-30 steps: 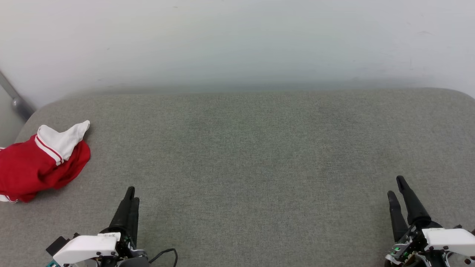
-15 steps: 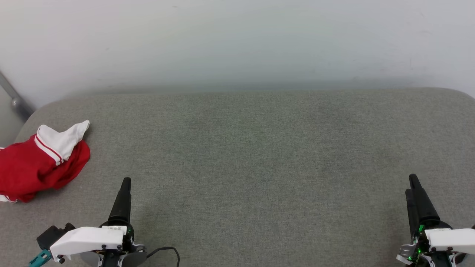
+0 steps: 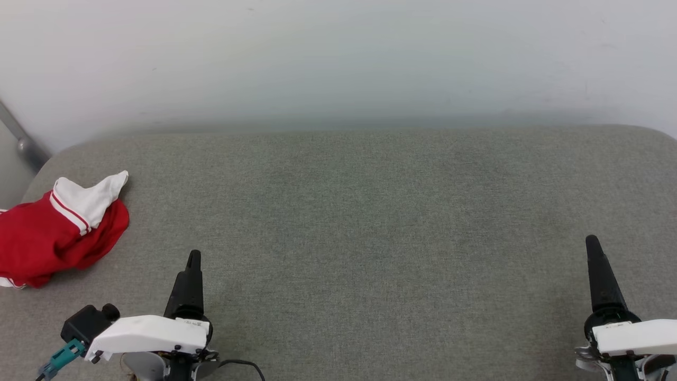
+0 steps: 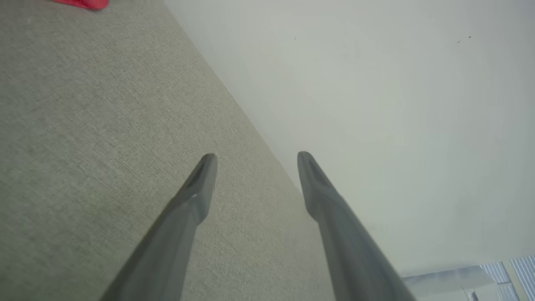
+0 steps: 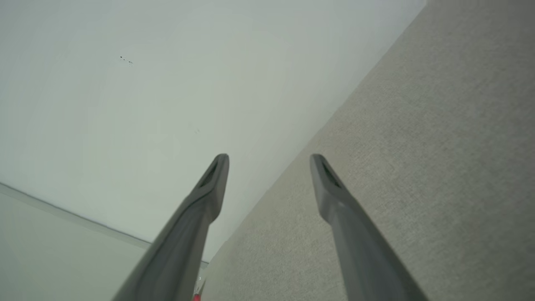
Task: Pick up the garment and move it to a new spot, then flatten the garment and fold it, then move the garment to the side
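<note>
The garment (image 3: 47, 241) lies crumpled in a heap at the table's (image 3: 370, 211) left edge, near the far corner. It is red cloth, with one white sleeve and its red-and-white striped seam on top. The left gripper (image 4: 256, 161) and right gripper (image 5: 269, 161) hover by the front edge, fingers spread wide, holding nothing.
</note>
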Robot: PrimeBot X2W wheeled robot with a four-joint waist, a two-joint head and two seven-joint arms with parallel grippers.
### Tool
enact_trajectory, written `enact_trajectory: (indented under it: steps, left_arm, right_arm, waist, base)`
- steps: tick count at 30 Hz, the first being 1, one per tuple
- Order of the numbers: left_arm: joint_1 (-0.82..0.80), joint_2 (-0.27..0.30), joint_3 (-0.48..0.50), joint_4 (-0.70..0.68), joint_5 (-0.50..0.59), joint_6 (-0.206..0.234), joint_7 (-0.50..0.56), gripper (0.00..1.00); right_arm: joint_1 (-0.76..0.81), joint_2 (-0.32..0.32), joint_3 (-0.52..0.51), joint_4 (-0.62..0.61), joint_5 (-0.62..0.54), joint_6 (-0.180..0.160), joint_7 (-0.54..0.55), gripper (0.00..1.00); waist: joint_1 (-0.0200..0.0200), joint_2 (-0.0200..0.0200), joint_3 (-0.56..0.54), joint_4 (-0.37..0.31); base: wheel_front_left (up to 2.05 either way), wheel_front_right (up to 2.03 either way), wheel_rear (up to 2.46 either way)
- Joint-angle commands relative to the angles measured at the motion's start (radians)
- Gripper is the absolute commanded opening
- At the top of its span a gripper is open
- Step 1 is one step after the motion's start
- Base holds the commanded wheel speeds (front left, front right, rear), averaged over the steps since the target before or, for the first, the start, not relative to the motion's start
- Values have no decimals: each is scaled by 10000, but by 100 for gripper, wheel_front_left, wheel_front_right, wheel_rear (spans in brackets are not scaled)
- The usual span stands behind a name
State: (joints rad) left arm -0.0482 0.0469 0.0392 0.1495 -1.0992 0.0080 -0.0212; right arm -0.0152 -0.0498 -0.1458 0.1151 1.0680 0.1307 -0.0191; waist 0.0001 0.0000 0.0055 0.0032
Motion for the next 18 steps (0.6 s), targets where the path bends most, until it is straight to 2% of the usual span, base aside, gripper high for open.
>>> enact_trajectory:
  steps: [1,9,18]
  left_arm:
    - [-93,26,-96,-255,543,84,-127,100]
    - [-31,29,-411,-377,2124,291,-413,100]
    - [97,31,-610,-490,3538,543,-715,100]
  right_arm:
    - [-9,-16,57,-345,-647,2,-140,100]
    - [236,-16,354,-730,-2563,1,-431,100]
    - [464,-15,451,-992,-4130,1,-731,100]
  waist:
    - [-1,0,4,3]
    - [-1,0,15,16]
    - [-1,0,34,22]
  base:
    - [0,0,0]
    - [0,0,0]
    - [0,0,0]
